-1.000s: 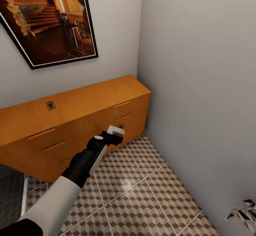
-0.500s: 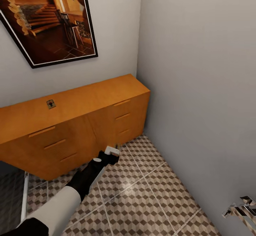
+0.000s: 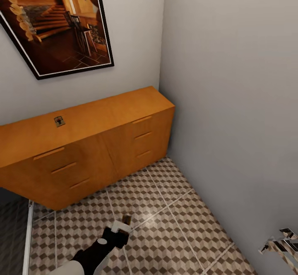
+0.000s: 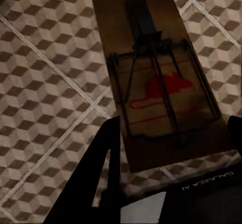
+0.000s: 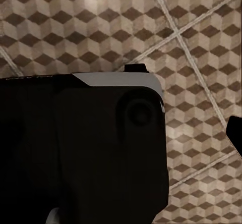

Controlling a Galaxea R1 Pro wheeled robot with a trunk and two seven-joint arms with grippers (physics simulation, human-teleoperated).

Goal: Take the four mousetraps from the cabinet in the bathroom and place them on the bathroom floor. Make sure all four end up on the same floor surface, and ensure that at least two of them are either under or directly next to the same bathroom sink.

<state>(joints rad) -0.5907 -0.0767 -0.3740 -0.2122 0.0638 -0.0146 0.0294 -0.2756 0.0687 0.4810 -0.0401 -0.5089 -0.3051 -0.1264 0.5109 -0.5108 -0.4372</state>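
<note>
My left gripper (image 4: 171, 148) pinches a mousetrap (image 4: 156, 77) between its fingers (image 4: 101, 178), its board jutting over the bathroom floor (image 4: 45, 82).

cabinet (image 3: 103, 113): one mousetrap (image 3: 59, 121) on its flat top | bathroom floor (image 3: 182, 221): cabinet stands on it

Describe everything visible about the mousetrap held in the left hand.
The mousetrap is a flat rectangular brown wooden board carrying a dark wire bar, spring and metal catch, with a red mouse printed on its face. The left hand grips it at one end, holding it low above the cube-patterned bathroom floor.
</note>
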